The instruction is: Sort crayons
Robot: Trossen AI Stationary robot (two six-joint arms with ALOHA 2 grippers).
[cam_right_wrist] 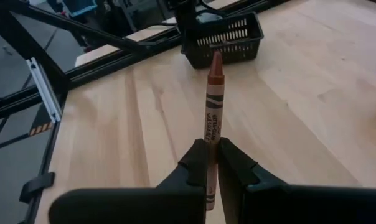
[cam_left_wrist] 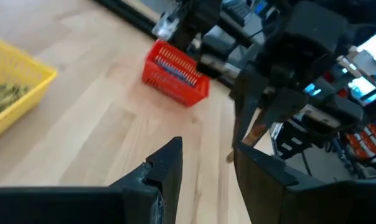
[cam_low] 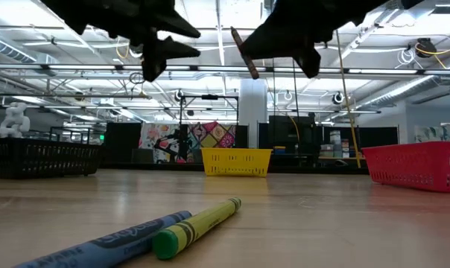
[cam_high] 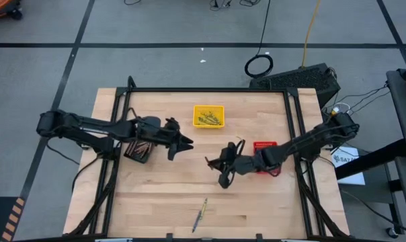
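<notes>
The right gripper (cam_right_wrist: 211, 163) is clenched on the middle of a brown crayon (cam_right_wrist: 213, 99), whose long axis runs crosswise to the fingertips, tip pointing mostly up. The left gripper (cam_high: 183, 142) hangs released, facing it across a gap. Below them on the wooden table (cam_high: 257, 202) lie a blue crayon (cam_low: 109, 242) and a yellow crayon (cam_low: 199, 225) side by side, with a bright-lit workshop beyond.

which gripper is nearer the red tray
Right. The right gripper, shut on a brown crayon, hangs just beside the red tray; the left gripper is farther off, toward the black tray.
</notes>
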